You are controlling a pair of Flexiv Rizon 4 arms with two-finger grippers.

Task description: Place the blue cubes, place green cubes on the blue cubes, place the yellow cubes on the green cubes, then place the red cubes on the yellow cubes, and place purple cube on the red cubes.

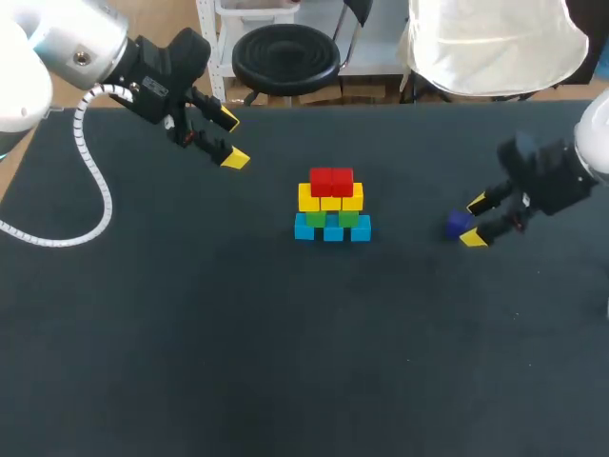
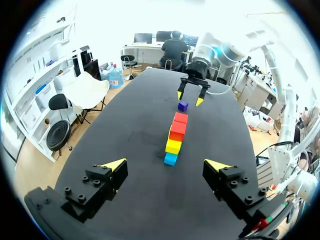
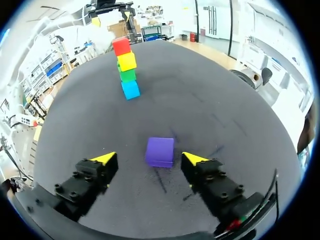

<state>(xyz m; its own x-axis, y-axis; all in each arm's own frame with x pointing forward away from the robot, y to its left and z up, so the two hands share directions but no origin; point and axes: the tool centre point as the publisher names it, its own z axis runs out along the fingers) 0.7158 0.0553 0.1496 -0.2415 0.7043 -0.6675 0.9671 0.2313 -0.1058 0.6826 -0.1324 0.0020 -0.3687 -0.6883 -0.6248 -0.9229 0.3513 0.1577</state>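
Purple cube (image 1: 459, 223) lies flat on the bench (image 1: 190, 333) at right middle, between the right gripper's (image 1: 474, 221) spread fingers, untouched and seemingly lined up for a pinch. It has no long axis; its faces look square to the fingers. At centre, red cubes (image 1: 331, 180) top the pyramid. Upper left, the left gripper (image 1: 230, 139) hangs spread, clear.

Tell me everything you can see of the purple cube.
The purple cube is a plain, matte block with sharp edges, resting flat on the black table. It lies between the open fingers of the right gripper, a gap on each side, touching neither. It stands apart from the stacked cubes, not yet placed on top.
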